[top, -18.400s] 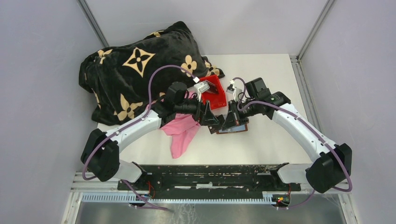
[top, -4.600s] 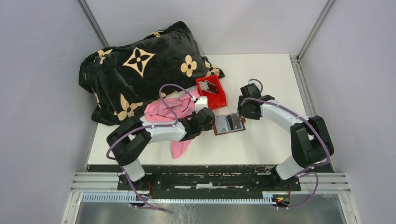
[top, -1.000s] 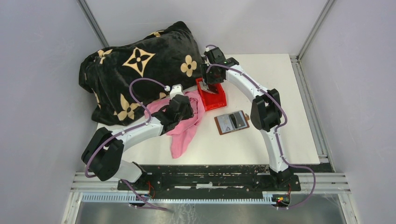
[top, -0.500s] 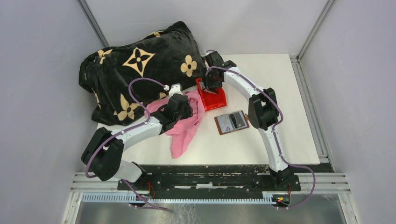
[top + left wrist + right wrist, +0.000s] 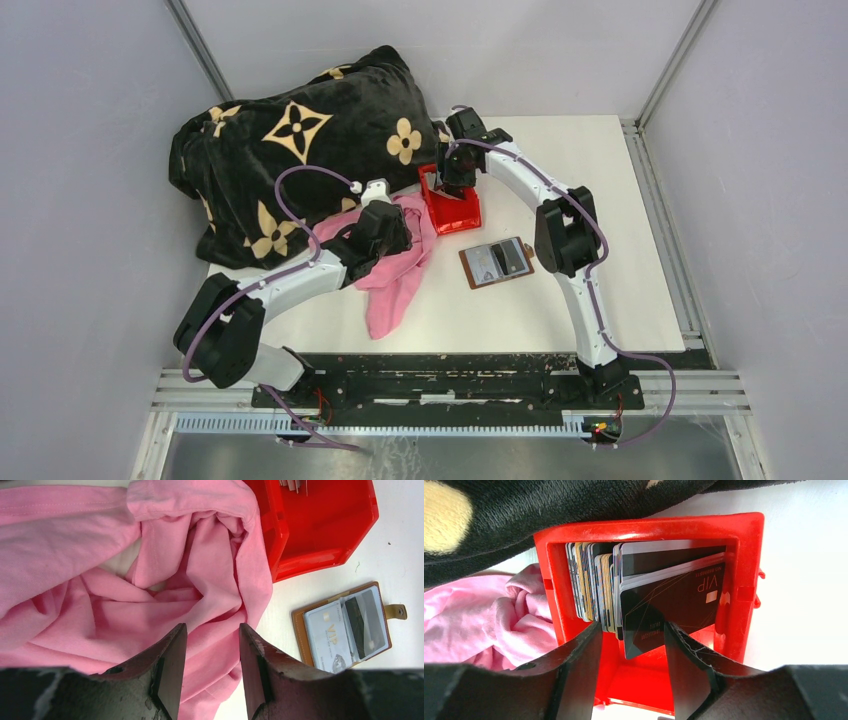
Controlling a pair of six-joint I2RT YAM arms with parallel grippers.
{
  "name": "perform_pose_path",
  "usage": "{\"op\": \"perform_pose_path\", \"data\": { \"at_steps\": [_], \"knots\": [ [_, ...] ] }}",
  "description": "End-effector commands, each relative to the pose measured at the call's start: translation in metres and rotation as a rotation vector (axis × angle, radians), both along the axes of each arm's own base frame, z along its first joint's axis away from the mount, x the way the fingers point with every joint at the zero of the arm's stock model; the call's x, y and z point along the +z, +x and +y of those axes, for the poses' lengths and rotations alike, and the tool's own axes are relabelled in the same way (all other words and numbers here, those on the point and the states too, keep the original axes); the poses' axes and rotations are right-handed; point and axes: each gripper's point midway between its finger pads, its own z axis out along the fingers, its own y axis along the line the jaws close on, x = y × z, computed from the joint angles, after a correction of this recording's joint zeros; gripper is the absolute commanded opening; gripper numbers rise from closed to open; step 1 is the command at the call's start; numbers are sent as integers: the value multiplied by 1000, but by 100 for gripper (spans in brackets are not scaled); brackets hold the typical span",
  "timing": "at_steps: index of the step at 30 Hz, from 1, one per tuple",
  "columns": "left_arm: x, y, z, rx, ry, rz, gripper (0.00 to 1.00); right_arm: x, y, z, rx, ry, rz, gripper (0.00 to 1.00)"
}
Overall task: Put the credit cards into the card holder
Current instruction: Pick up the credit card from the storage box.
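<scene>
The brown card holder (image 5: 497, 262) lies open on the white table, with a silver card (image 5: 327, 637) and a dark card (image 5: 365, 627) in its pockets. More credit cards (image 5: 594, 585) stand on edge in a red bin (image 5: 649, 527). A black card (image 5: 669, 605) leans out at the front of that stack. My right gripper (image 5: 633, 630) reaches down into the bin (image 5: 455, 210), open, with the black card's lower corner between its fingers and clear of both. My left gripper (image 5: 212, 630) hangs open over a pink cloth (image 5: 100, 580) with nothing in it.
A black blanket with tan flowers (image 5: 290, 150) is heaped at the back left, touching the bin's far side. The pink cloth (image 5: 390, 280) spreads from the bin's left wall toward the front edge. The card holder (image 5: 345, 627) lies right of the cloth.
My right gripper has sunk a little deeper into the red bin and its jaws have opened around the black card's corner. The left arm has come down over the pink cloth.
</scene>
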Motion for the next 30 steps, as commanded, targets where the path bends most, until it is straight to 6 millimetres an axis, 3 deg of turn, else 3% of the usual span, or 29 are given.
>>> {"op": "perform_pose_path", "data": {
  "at_steps": [1, 11, 22, 30],
  "knots": [
    [19, 8, -1, -16, -18, -70, 50, 5, 5, 12, -7, 53, -17, 53],
    [17, 9, -2, -15, -25, -68, 50, 20, 15, 7, -18, 36, -61, 47],
    [15, 10, -5, -20, -33, -63, 49, 27, 36, -16, -69, -6, -105, 50],
    [15, 11, -5, -21, -29, -62, 49, 25, 42, -16, -56, 6, -86, 50]
  ]
}}
